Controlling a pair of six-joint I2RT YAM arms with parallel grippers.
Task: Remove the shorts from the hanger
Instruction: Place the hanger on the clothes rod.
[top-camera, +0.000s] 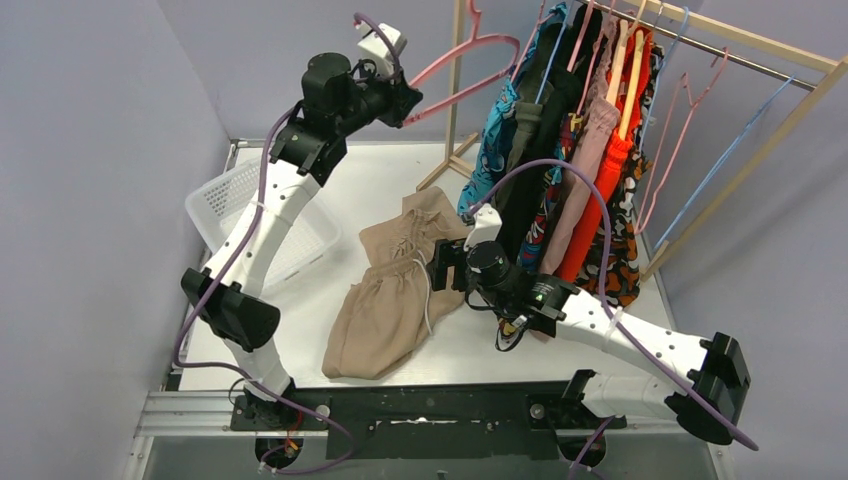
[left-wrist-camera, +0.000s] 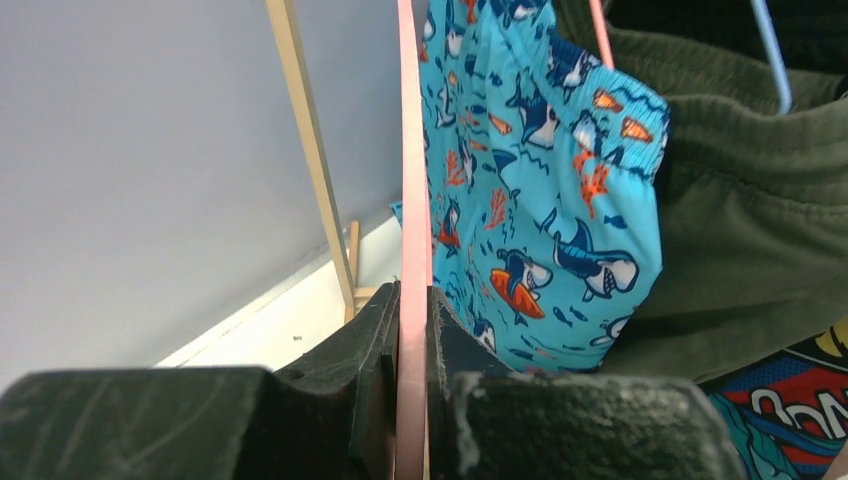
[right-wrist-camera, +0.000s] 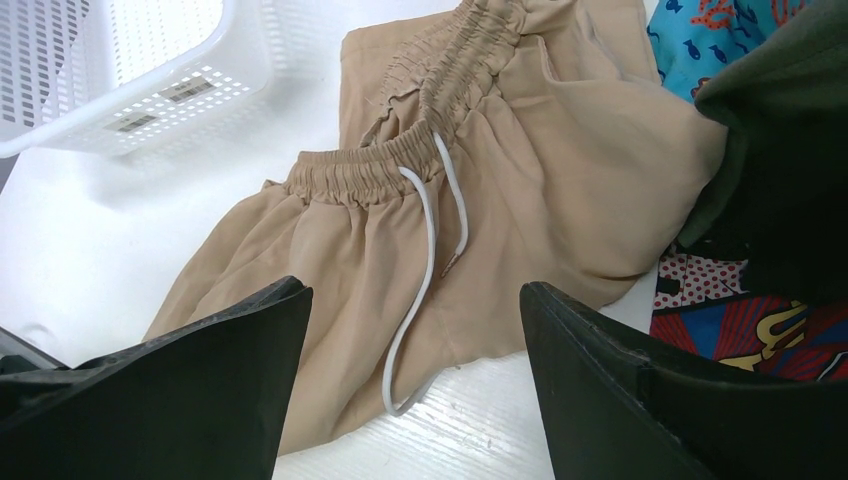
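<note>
High at the back left, my left gripper (top-camera: 410, 102) is shut on a bare pink hanger (top-camera: 470, 42), beside the rack's left end. In the left wrist view the jaws (left-wrist-camera: 413, 295) pinch the hanger's pink bar (left-wrist-camera: 412, 150), with teal shark-print shorts (left-wrist-camera: 540, 180) and olive green shorts (left-wrist-camera: 740, 200) hanging just past it. Tan shorts (top-camera: 390, 290) lie crumpled on the table, off any hanger. Low over their right edge, my right gripper (top-camera: 440, 265) stands open; its wrist view shows the jaws (right-wrist-camera: 410, 295) wide apart above the tan fabric (right-wrist-camera: 400, 230) and its white drawstring (right-wrist-camera: 425, 260), holding nothing.
A wooden rack (top-camera: 740, 40) at the back right carries several shorts on hangers: teal, olive, black, pink, orange (top-camera: 615, 170) and patterned. Empty pink and blue hangers hang at its right end. A white plastic basket (top-camera: 260, 215) sits on the table's left side.
</note>
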